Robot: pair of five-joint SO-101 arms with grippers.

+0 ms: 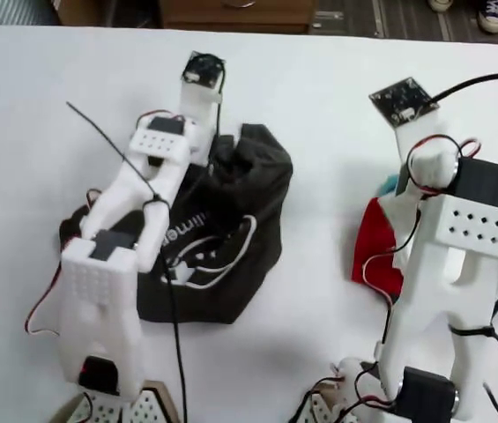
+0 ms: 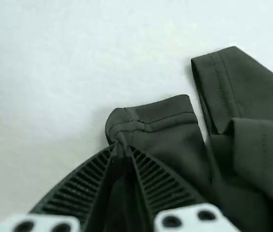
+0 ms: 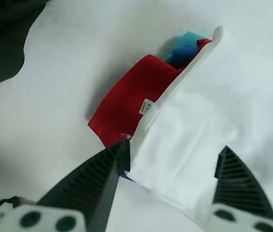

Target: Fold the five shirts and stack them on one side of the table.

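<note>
Clamps a hem fold of the black shirt (image 2: 175, 140) in the left gripper (image 2: 121, 145), fingers (image 2: 150, 179) drawn tight together with only cloth between them. Holds that fold at the far rim of the shirt, close over the table (image 2: 54, 72), with a second hemmed flap lying just beside it and apart from the fingers. From the high view, finds the rest of the black shirt bunched in a dark heap under and beside the left arm (image 1: 134, 211), on the left half of the table, pale print facing up.

Spreads the right gripper (image 3: 175, 146) wide, gripping nothing, low over a white shirt (image 3: 199, 121). Sets one fingertip (image 3: 119, 150) at the white shirt's edge, right where a red shirt (image 3: 126, 96) sticks out from beneath, and the other fingertip (image 3: 228, 159) over the white cloth itself. Marks a scrap of blue-green cloth (image 3: 187, 43) poking out at the far end of that stack, touching both red and white. Places the stack on the right half of the table, partly under the right arm (image 1: 460, 264). Cannot tell how far it runs beneath that arm.

Leaves a bare strip of table between the black heap and the red edge, heap and stack well apart. Offers wide bare table beyond the left gripper toward the far edge, and more off to the left of the left arm.
</note>
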